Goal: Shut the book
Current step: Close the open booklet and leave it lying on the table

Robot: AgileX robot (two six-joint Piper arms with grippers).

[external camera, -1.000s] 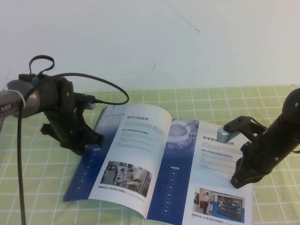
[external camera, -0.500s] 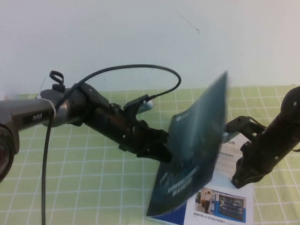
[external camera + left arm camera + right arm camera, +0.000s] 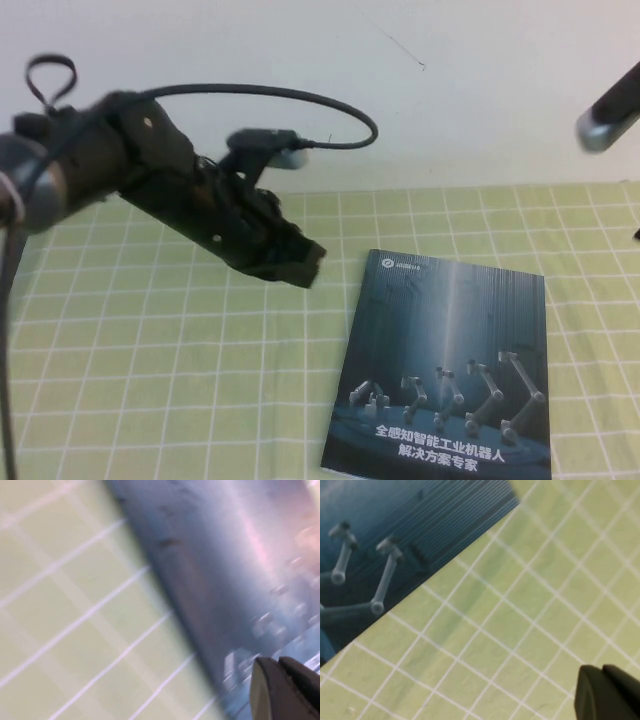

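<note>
Green cloth ruled with a white grid covers the table (image 3: pixel 140 380), matte and flat, below a plain white wall (image 3: pixel 480 90). On it, lower right of centre in the high view, the book (image 3: pixel 445 365) lies shut and flat with its front cover up. The cover is a smooth rectangle of dark blue-teal with fine vertical streaks. A row of pale robot arms is drawn across it, with white characters near its bottom edge.

The left hand (image 3: pixel 296 264), black and blocky, hangs above the cloth just left of the book's upper corner, apart from it. A black cable (image 3: pixel 300 95) arcs above it. Its wrist view adds what the high view blurs: two dark fingertips pressed together, and the cover's edge running slantwise across the grid.

The right hand (image 3: pixel 605 692) shows only in its own wrist view. It is likewise pressed together, above bare cloth near a corner of the cover that bears two of the drawn arms. The high view catches only the right arm (image 3: pixel 610 110), at the upper right edge.
</note>
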